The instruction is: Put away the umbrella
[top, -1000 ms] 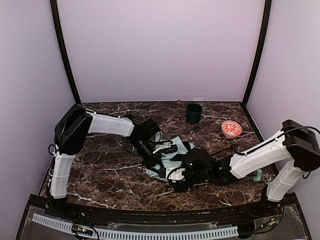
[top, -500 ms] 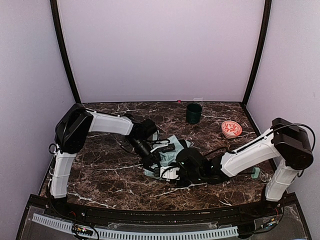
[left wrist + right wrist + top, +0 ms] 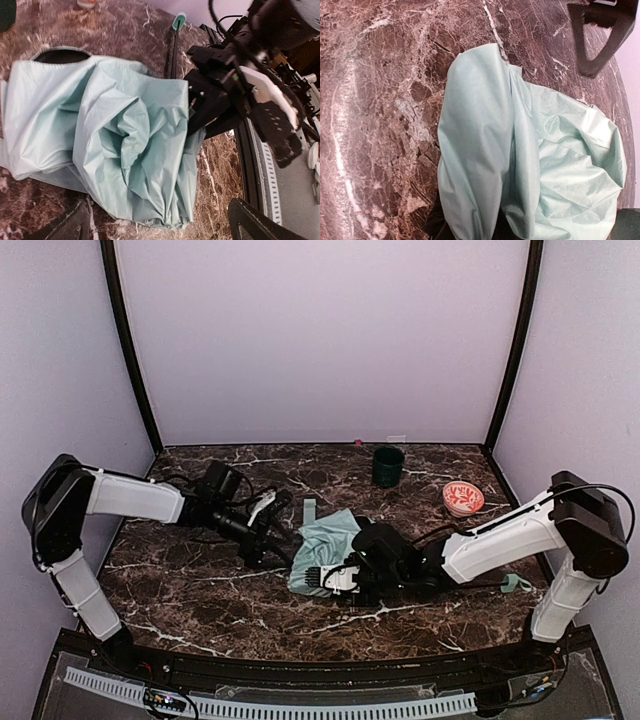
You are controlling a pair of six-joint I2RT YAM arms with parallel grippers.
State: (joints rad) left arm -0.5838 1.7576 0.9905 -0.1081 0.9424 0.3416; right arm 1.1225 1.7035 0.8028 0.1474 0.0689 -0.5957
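Top external: umbrella [image 3: 328, 540] crumpled loose on table [image 3: 200, 600], far from stowed; left hand [image 3: 268, 525] apart, empty; right hand [image 3: 330, 575] against it, I cannot tell its grip

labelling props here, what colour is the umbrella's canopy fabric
The canopy is pale mint green, seen best in the left wrist view.

You have a dark green cup [image 3: 388, 466] standing upright near the back of the brown marble tabletop [image 3: 190, 575]. To its right, a little nearer the front, sits a red-and-white patterned bowl [image 3: 463, 498], apart from the cup. A small pink speck [image 3: 358, 443] lies at the foot of the lilac back wall [image 3: 320, 340]. A white perforated strip [image 3: 270, 706] lines the front edge.
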